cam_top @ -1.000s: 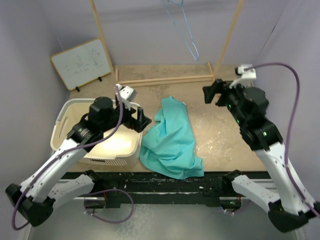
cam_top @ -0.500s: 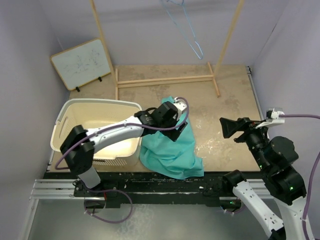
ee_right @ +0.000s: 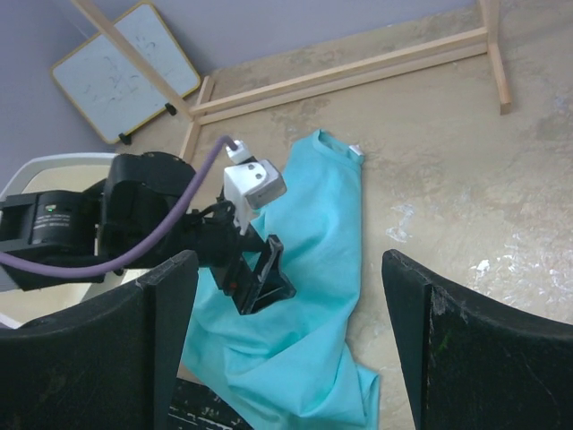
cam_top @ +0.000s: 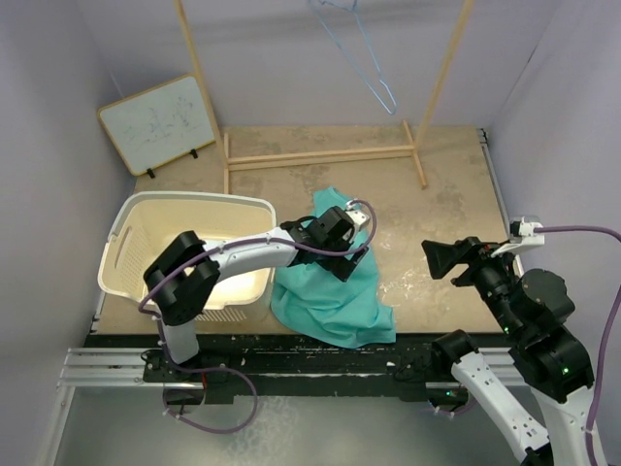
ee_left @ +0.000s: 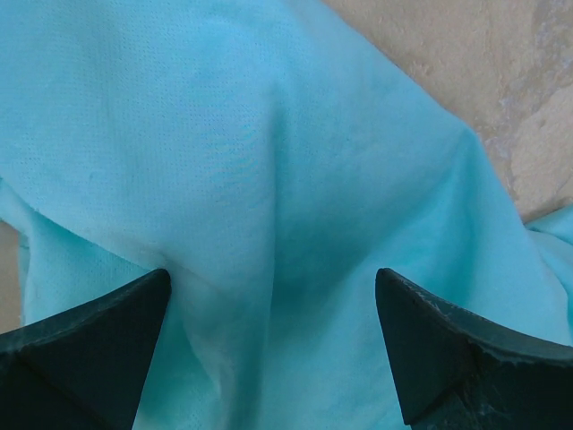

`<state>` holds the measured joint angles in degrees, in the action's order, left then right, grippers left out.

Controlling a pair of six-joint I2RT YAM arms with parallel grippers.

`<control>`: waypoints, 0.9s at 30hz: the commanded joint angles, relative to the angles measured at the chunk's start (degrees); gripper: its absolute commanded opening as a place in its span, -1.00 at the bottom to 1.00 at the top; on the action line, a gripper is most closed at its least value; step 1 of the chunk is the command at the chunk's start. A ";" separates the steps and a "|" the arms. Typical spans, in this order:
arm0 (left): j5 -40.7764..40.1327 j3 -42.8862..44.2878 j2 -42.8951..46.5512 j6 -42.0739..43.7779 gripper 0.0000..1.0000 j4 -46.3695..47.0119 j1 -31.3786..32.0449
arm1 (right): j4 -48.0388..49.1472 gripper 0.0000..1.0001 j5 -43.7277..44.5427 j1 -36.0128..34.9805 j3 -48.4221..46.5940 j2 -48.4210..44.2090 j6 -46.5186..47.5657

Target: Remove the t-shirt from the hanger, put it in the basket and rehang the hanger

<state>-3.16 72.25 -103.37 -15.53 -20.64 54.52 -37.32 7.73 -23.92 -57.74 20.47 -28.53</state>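
Teal-green fabric t-shirt (cam_top: 335,286) lies crumpled on the desk (cam_top: 446,184) under your left claw (ee_left: 273,287), whose jaws are wide. Your right claw (ee_right: 286,260), also wide, hangs well apart. The thin light-blue wire hanger (cam_top: 376,85) hangs bare, so removal looks done; lift clear. A cream plastic basket (cam_top: 126,228) sits beside the shirt, blocking nothing.

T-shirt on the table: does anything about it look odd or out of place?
Yes. The t-shirt lies crumpled on the table beside the basket, its near corner drooping over the table's edge, while the hanger hangs bare overhead. The left hand hovers open right over the cloth.
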 commanded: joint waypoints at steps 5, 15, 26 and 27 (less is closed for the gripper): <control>-1.82 -1.40 -6.03 -2.95 0.90 2.52 0.82 | 1.01 0.69 -0.65 -0.20 -1.79 -3.29 0.67; -5.77 7.37 -2.10 -1.44 -1.00 -8.07 0.91 | 0.85 0.68 0.08 -0.25 -1.85 -2.55 0.67; -19.94 26.76 18.47 4.78 -1.00 -24.46 -4.92 | 0.67 0.68 0.37 -0.23 -1.94 -1.76 0.72; -20.77 28.83 19.88 5.28 -1.00 -25.79 -6.19 | 0.56 0.68 0.50 -0.22 -2.01 -1.75 0.76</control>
<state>-16.75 92.38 -91.77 -13.69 -40.25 52.69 -37.56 7.88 -23.92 -57.74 20.62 -28.36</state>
